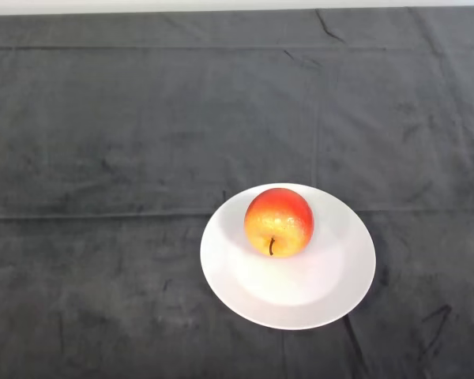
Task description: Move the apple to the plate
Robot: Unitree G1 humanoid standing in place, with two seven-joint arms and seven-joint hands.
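White and round, the plate [288, 304] lies on the dark cloth [103, 142] toward the near edge of the table, a little right of centre. On it sits the apple [278, 222] — red on top, yellow lower down, its stem pointing toward the camera — resting on the plate's far half, close to the rim. Creases run across the cloth.

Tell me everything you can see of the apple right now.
The apple is round, red on top fading to yellow-orange below, with a glossy, speckled skin and a short dark stem pointing toward the camera. It looks whole and lies tipped on the white plate, toward its far side. Nothing else touches it.
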